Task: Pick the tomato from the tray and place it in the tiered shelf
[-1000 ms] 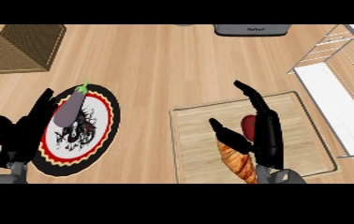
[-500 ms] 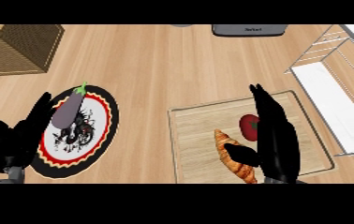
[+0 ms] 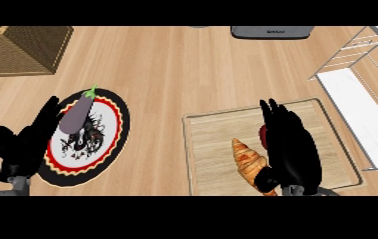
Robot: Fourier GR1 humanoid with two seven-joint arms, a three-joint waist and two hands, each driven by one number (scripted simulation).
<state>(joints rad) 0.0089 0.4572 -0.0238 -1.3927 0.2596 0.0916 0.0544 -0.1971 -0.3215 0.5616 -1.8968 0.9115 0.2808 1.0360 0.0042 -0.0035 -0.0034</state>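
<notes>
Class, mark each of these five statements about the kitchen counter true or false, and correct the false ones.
1. The eggplant lies on the plate. True.
2. The croissant lies on the plate. False: it lies on the tray.
3. The right robot hand is over the tray, covering most of the tomato. True.
4. The tomato is already in the shelf. False: it is still on the tray, beside the croissant.
5. The left robot hand holds the eggplant. False: it rests open at the plate's left edge, fingers up.
</notes>
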